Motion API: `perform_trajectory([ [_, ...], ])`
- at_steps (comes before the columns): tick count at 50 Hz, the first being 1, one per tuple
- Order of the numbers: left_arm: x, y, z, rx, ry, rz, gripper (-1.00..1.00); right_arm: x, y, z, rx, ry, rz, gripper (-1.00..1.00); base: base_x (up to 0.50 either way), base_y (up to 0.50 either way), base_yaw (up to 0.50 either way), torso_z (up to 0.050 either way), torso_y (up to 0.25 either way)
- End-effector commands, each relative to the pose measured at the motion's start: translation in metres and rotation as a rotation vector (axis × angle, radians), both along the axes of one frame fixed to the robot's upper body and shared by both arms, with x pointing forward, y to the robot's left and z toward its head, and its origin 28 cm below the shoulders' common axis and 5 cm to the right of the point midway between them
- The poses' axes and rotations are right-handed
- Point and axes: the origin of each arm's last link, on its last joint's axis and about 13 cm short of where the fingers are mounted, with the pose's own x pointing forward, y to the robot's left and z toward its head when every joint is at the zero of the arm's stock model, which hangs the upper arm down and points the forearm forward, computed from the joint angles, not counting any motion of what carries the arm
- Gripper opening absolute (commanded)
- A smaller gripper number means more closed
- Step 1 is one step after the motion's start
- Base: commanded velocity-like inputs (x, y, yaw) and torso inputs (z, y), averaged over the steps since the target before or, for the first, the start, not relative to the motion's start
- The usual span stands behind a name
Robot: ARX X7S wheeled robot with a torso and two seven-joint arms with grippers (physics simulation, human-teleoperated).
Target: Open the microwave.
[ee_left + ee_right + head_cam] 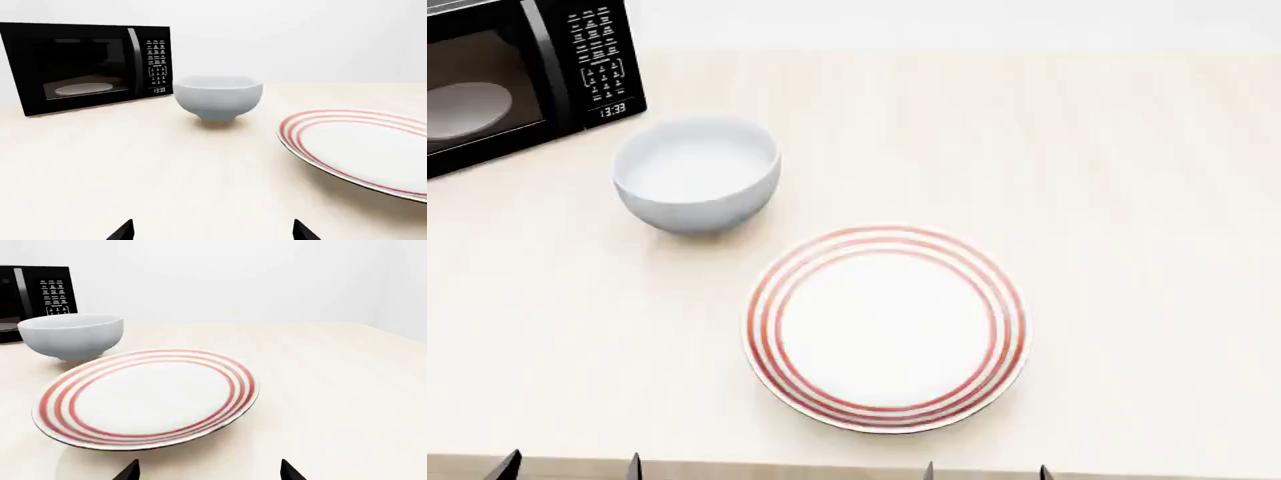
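**Observer:** How do the jaws stand?

**Operator:** On my left gripper [213, 231] I see only two dark fingertips at the near edge of the wrist view, spread wide with bare table between them and nothing held. The right gripper [210, 470] is the same: two black tips set apart, empty. In the head view all four tips just peek over the near table edge, so I judge both arms are parked low and back, with no reach begun.

**Observer:** What lies beyond them?

**Operator:** Just beyond the right gripper sits a round, glossy white plate with red concentric rings [888, 328], shallow, its rim lifted slightly off the pale matte wooden table [1148, 200]. Farther and to the left is a smooth white-grey ceramic bowl [698, 172], deep, footed and empty.

**Observer:** And the target?

**Operator:** The large black boxy microwave [87, 67] stands at the far left corner, beyond the bowl and near it, facing me. Its door is closed, with dark glass showing the round white turntable inside. The slim vertical handle [133, 60] runs between the window and the white-marked keypad. I judge the left arm suits it best, passing left of the bowl.
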Motion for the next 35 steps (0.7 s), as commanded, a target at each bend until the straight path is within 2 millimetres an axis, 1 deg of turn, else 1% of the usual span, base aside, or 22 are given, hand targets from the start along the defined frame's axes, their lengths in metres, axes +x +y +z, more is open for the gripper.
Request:
perform_trajectory([
  [1,0.0028,0.0001,-0.0005,0.001,0.005,-0.002,1.00,0.0015,0.0006,0.0002,0.024,-0.003,-0.003,1.00,0.00,0.00,0.00,0.000,0.000],
  [4,0.0045,0.0001,-0.0008,-0.005,0.013,-0.003,1.00,0.0028,0.0004,-0.0004,-0.023,-0.024,-0.016,1.00,0.00,0.00,0.00,0.000,0.000],
  [6,0.0026,-0.0005,-0.0004,-0.003,0.011,-0.007,1.00,0.0005,-0.0001,0.0015,-0.009,-0.034,-0.008,1.00,0.00,0.23,0.00,0.000,0.000],
  [12,0.0002,-0.0005,-0.0004,-0.003,0.009,-0.001,1.00,-0.0033,0.0016,0.0018,-0.006,-0.034,0.014,1.00,0.02,0.50,0.00,0.000,0.000],
  [35,-0.0012,-0.0016,0.0012,-0.023,0.006,-0.015,1.00,-0.0020,0.0038,0.0002,-0.006,-0.011,0.050,1.00,0.04,0.50,0.00,0.000,0.000],
])
